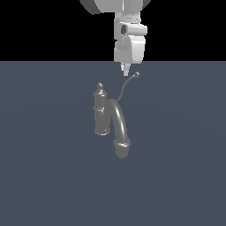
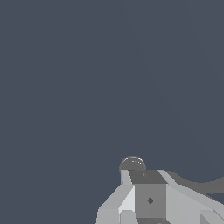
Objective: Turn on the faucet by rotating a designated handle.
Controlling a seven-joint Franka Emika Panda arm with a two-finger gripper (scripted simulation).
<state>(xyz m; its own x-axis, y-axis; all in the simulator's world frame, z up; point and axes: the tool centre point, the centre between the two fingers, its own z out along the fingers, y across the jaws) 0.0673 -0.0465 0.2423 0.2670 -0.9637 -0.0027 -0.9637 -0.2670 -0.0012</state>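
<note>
Exterior view: faucet (image 1: 102, 112) sits on a flat blue-grey floor (image 1: 39, 176), about mid-frame. Upright post with finial knob (image 1: 100, 85) on top; thick arched spout (image 1: 119, 126) curves out from the post toward the exterior view's right and down, ending in a flared mouth nearest the camera. Handle (image 1: 125, 85), a thin S-curved wire, rises from behind the top of the spout up toward the exterior view's right and ends in a small ball tip (image 1: 137, 74).

White arm comes down from the top edge, wrist pointing straight down. Gripper (image 1: 126, 69) hangs above the faucet, just beside the ball tip on the exterior view's left, tips at about the ball's height. Fingers (image 1: 126, 69) look close together with nothing seen between them, but they are small in this view and overlap each other; cannot tell how wide they stand. Contact with the handle cannot be told; a thin gap seems to show between fingertip and ball.

Wrist view: mostly bare floor. Gripper body fills the lower edge; one finger (image 2: 148, 194) shows, grey pad with a small dark mark. Ball tip (image 2: 132, 164) peeks out right behind the finger end, partly hidden by it. A dark grey curved strip, the handle wire (image 2: 203, 184), runs off from behind the gripper. No second finger clear, so the opening stays unclear here too. Nothing is visibly gripped.
</note>
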